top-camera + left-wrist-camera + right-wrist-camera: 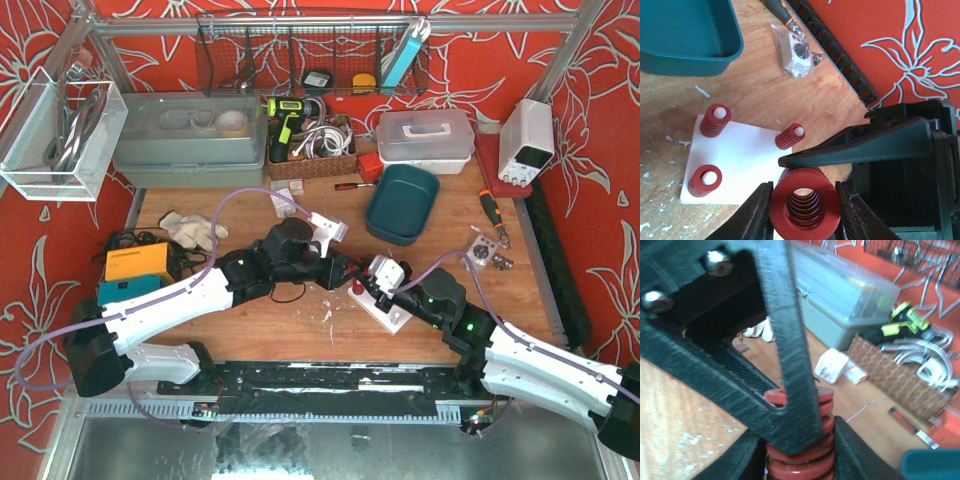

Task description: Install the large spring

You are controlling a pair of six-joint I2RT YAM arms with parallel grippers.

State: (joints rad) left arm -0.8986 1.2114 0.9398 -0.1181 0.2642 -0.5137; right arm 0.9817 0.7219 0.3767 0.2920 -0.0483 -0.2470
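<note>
Your left tool (802, 201) is clamped on the large spring (803, 181), one finger on each side of its coils. It holds the spring up in the air, away from the corner of the white plate (747, 160) that has no spring yet, near the middle of the table (790, 95). Your right tool (784, 161) is opening, with its tips lying across the spring's top coil. Whether it still pinches that coil or only rests there cannot be told.

- **Alignment:** no peg shows through the bore, as you are not over one yet. Pushing down off centre would seat the spring on the plate, not on a peg.
- **Slip:** round coils between flat fingers can roll. A sideways push from the right tool could squirt the spring out.
- **Crowding:** both tools are touching or nearly touching at one spot, and either moving first may knock the other.
- **Plate:** nothing visibly pins it. A skewed press could slide it or tip the three small springs (715, 120) on their pegs.
</note>
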